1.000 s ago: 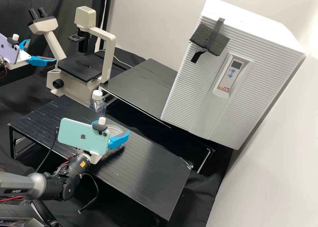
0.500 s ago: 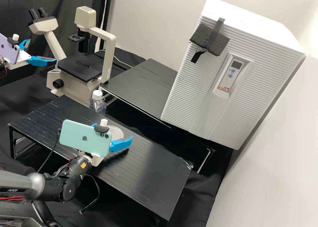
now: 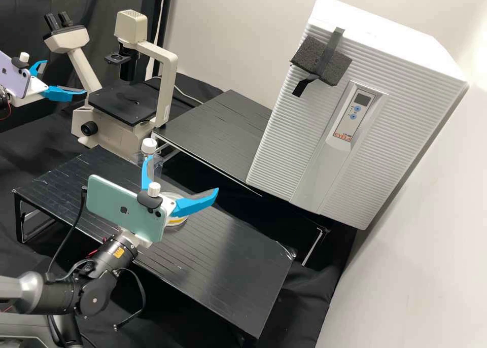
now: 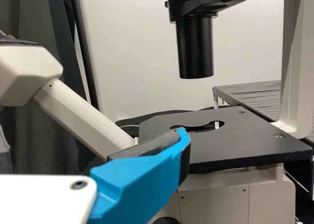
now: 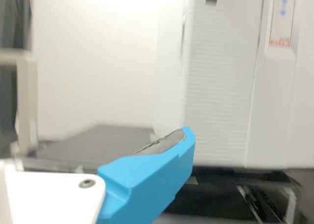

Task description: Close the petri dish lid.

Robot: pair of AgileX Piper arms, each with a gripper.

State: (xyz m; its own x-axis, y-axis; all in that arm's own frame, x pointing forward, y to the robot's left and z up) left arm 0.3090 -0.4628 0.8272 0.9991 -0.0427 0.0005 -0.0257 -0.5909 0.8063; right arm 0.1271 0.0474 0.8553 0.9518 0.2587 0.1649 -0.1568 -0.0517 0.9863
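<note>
The round petri dish [image 3: 176, 222], with a pale yellow layer under its clear rim, lies flat on the near black table [image 3: 228, 259]. It is partly hidden behind my right gripper [image 3: 183, 174], which stands open above it with both fingers raised and nothing between them. Whether the lid sits fully on the dish, I cannot tell. One blue finger of the right gripper [image 5: 185, 136] shows in the right wrist view. At the upper left, well away from the dish, my left gripper [image 3: 63, 79] is open and empty; the left wrist view has the left gripper [image 4: 182, 136] before the microscope.
A clear bottle with white cap [image 3: 148, 146] stands behind the near table, close to the right gripper's far finger. The microscope [image 3: 129, 102] is at the back left. Farther back stand a second black table [image 3: 218, 130] and the large white incubator [image 3: 284, 145].
The right gripper has tilted upward and come away from the dish, its far finger now in full sight and the dish's yellow side uncovered. The left arm has kept still.
</note>
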